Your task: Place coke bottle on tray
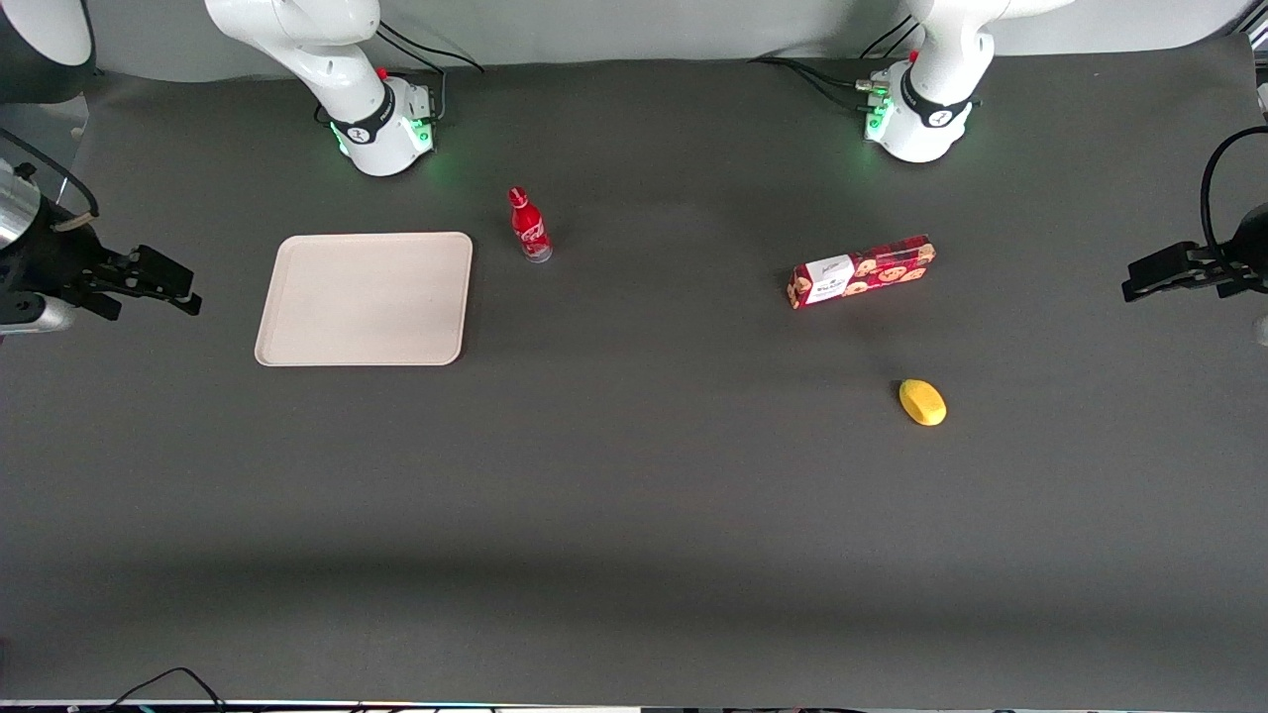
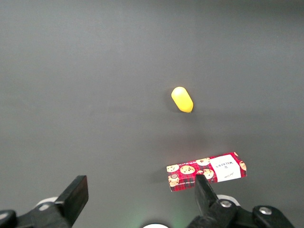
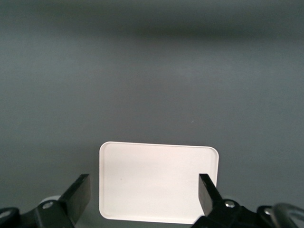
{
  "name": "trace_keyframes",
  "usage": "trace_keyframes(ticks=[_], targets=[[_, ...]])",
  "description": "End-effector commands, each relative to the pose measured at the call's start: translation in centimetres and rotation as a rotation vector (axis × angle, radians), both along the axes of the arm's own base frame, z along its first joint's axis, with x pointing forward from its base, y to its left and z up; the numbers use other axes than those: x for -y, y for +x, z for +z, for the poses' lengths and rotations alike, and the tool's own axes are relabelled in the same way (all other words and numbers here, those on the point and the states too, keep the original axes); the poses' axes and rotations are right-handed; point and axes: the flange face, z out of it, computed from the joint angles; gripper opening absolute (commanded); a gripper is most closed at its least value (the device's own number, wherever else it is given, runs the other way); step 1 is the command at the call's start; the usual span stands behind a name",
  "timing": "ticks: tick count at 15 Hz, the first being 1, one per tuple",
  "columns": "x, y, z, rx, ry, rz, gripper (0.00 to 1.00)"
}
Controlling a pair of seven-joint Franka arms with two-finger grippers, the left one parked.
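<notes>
While the gripper hangs above the working arm's end of the table with its fingers spread and nothing between them, the coke bottle stands well apart from it, with the whole tray lying between the two. Taking the tray as landmark: the gripper sits off its outer short edge, toward the working arm's end; the bottle stands upright just beside the tray's other short edge, near the corner farther from the front camera, not touching the rim. Bottle long axis is vertical, red cap up, clear base on the mat. The right wrist view shows the tray framed between the open fingers, bare; no bottle appears in it. Judgement: the coming reach must carry the gripper across the tray toward the parked arm's end, then down around the bottle's body. Much farther toward the parked arm's end lie a red cookie box and a yellow object, both clear of that path.
</notes>
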Motion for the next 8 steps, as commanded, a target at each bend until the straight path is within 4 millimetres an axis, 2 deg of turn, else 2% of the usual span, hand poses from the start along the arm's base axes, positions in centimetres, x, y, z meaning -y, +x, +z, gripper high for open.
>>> trace_keyframes(ticks=[1,4,6,8], targets=[[-8.0,-1.6,-0.1,-0.057,-0.006,-0.019,1.00],[-16.7,-3.9,-1.6,-0.095,0.007,-0.029,1.00],[-22.8,-6.3,-2.9,-0.116,0.003,-0.052,1.00],[-27.3,-9.0,-4.7,-0.125,-0.017,-0.033,1.00]])
